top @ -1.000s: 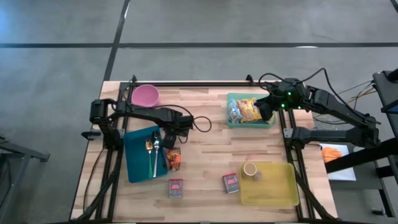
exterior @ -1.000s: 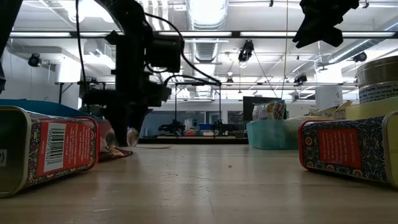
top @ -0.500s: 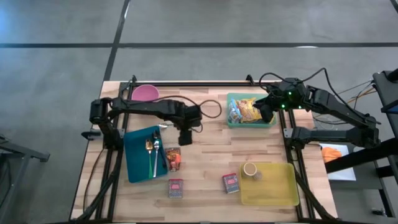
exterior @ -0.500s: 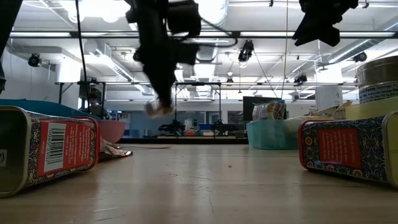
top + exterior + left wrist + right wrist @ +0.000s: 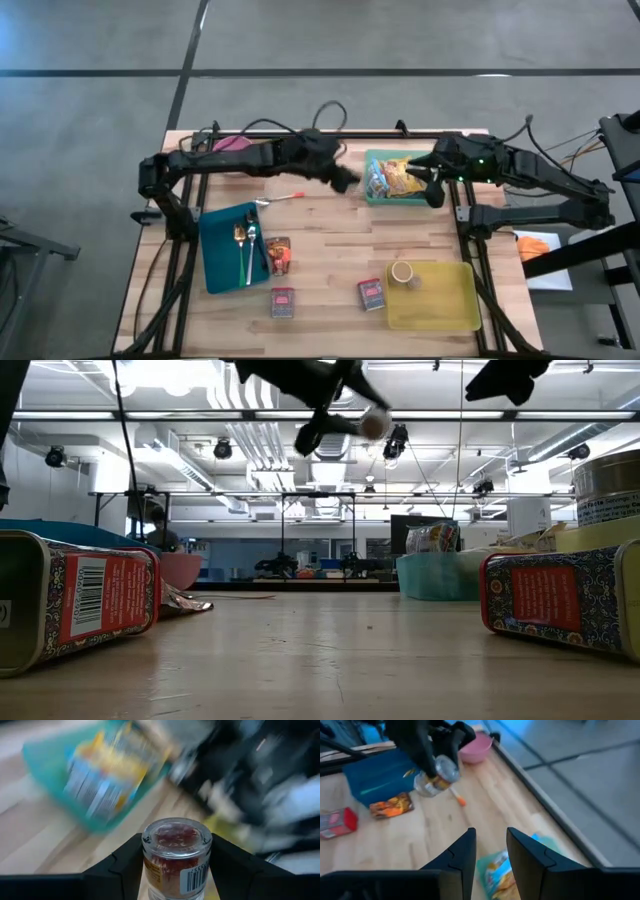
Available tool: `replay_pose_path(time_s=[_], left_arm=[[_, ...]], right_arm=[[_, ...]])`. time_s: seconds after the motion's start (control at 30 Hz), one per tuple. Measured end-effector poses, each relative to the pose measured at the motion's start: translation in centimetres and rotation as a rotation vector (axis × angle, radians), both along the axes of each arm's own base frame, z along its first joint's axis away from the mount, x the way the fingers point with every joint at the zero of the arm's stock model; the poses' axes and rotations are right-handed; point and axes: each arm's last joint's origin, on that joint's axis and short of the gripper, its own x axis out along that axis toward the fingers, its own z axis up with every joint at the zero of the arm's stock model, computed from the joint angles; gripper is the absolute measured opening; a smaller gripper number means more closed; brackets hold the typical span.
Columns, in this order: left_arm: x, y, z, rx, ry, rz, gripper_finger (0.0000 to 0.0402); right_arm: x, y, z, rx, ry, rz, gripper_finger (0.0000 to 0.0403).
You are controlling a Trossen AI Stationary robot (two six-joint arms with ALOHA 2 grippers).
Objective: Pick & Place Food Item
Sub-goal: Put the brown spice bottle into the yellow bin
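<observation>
A small glass jar (image 5: 176, 855) with red contents and a barcode label hangs high over the table's middle, just left of the teal bin (image 5: 372, 196) of snack packets. My left gripper (image 5: 345, 180) is shut on it. The low view shows the jar (image 5: 375, 423) far above the tabletop. My right gripper (image 5: 433, 192) hovers over the bin's right end, open, with nothing between its fingers (image 5: 465, 852). From the right wrist view the jar (image 5: 437, 777) shows in the left gripper's fingers. My left gripper pinches the jar's lower body (image 5: 150, 870) between its two fingers, one on each side. The jar lies across the fingers, and its clear top end (image 5: 176, 832) faces the wrist camera. It is lifted clear of the table and tilted, slanting downward.
A blue tray (image 5: 220, 255) with a fork and a spoon lies at the left, an orange packet (image 5: 279, 255) beside it. An orange-handled utensil (image 5: 285, 197) lies mid-table. Two red tins (image 5: 283, 302) (image 5: 372, 293) stand near the front, a yellow tray (image 5: 450, 300) with a can at the right, a pink bowl (image 5: 228, 145) far left.
My left gripper has risen from beside the blue tray and swung toward the table's far right, toward the teal bin, rolling its wrist. The jar has gone with it, from just above the tabletop to high in the air. My right gripper has shifted a little over the bin.
</observation>
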Motion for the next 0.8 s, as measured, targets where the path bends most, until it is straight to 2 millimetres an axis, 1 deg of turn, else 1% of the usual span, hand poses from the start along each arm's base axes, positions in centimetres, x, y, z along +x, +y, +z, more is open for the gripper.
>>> replay_pose_path(time_s=[0.13, 0.27, 0.33, 0.47, 0.63, 0.7, 0.8], left_arm=[[0.7, 1.0, 1.9, -0.071, -0.231, 0.076, 0.0189], [0.9, 1.6, 3.6, -0.108, -0.405, 0.099, 0.0189], [0.7, 1.7, 4.1, -0.118, -0.43, 0.105, 0.0189], [0.5, 2.2, 4.2, -0.146, -0.432, 0.131, 0.0189], [0.3, 2.9, 4.4, -0.219, -0.465, 0.212, 0.0189], [0.2, 3.4, 4.5, -0.232, -0.476, 0.228, 0.0189], [0.0, 4.2, 4.7, -0.224, -0.494, 0.231, 0.0189]], right_arm=[[-0.1, 0.6, 0.5, -0.088, -0.028, 0.007, 0.0105], [0.1, 1.0, 0.9, -0.148, -0.056, 0.059, 0.0105], [0.2, 1.0, 1.0, -0.16, -0.057, 0.067, 0.0105], [0.8, 0.9, 1.1, -0.148, -0.085, 0.056, 0.0105], [2.2, 0.7, 1.3, -0.175, -0.112, 0.078, 0.0106], [2.9, 0.6, 1.0, -0.198, -0.094, 0.091, 0.0115], [4.0, 0.4, 0.9, -0.183, -0.106, 0.08, 0.0149]])
